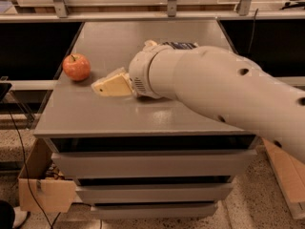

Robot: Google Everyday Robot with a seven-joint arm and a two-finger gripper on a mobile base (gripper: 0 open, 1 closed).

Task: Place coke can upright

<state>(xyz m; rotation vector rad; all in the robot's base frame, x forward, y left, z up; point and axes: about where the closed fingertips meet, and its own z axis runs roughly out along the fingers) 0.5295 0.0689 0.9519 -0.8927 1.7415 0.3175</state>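
Cream hand [110, 86] low over grey tabletop [119, 42], near apple [76, 67].

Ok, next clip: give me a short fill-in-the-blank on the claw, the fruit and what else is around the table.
1. The claw hangs low over the grey table, to the ____ of the apple in the view.
2. Of apple and coke can, only the ____ is in sight.
3. The box on the floor at lower left is made of ____.
Missing words: right; apple; cardboard.
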